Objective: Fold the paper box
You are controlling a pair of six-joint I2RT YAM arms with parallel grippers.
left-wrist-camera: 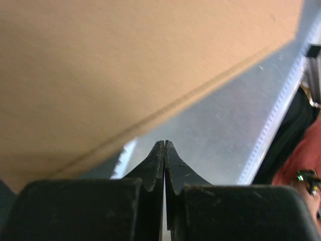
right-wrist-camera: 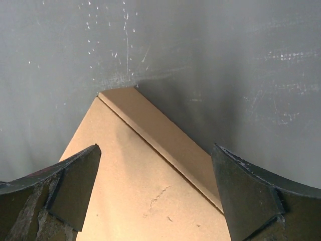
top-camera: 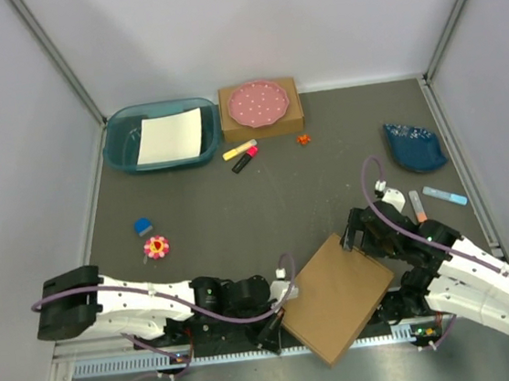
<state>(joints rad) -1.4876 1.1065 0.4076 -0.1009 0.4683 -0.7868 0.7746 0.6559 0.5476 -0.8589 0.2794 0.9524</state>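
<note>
Cardboard paper box (top-camera: 337, 296) lay closed between both tools, its near corner seemingly past the desk (top-camera: 238, 211) edge. Left tool (left-wrist-camera: 164, 150) was pinched closed on nothing, box edge just above it. Right tool (right-wrist-camera: 155, 150) was spread wide and empty, box corner ahead in its gap. Risk: a nudge from either could slide the box off. Only the top view showed that overhang; the wrist views best showed the tool openings.
</note>
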